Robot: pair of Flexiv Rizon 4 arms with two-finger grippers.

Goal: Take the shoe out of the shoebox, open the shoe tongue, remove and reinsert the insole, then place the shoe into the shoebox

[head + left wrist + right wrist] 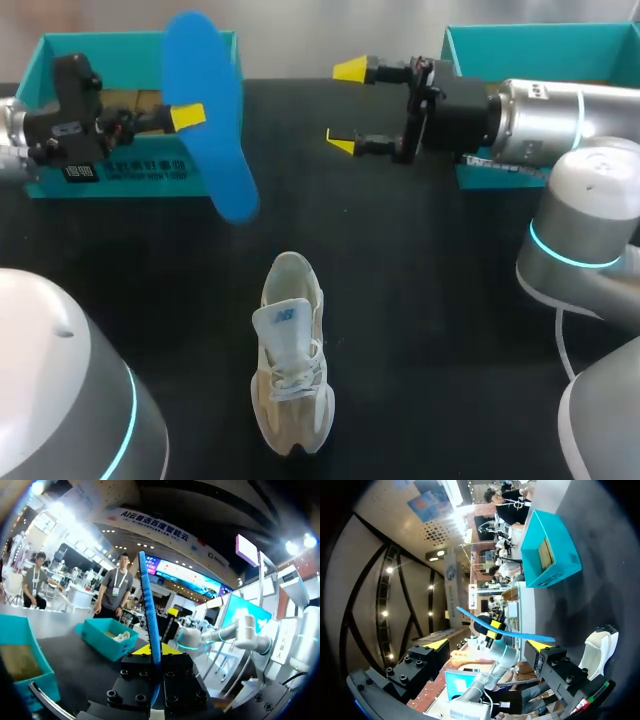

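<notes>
Shoe, cream mesh lace-up trainer point(292, 365): stands upright on its sole on the black surface point(430, 300), outside both boxes, toe toward the near edge, well apart from either hand. Tongue raised and pulled forward, probably so the mouth is free for the insole's return. Small logo patch on the tongue, not read off.

Insole, blue foam, foot-shaped point(210, 120): out of the shoe, held in the air over the far left of the surface. Left hand point(190, 117) clamped on it at mid-length. Removal judged done, reinsertion pending.

Right hand point(346, 106): fingers wide apart, empty, facing the insole, plausibly ready to take or steady it.

Teal cardboard shoebox point(60, 45): far left, behind the left hand. Dark lettering and a small black label on its front wall, print not legible.

Second teal box point(560, 35): far right, partly under the right arm.
</notes>
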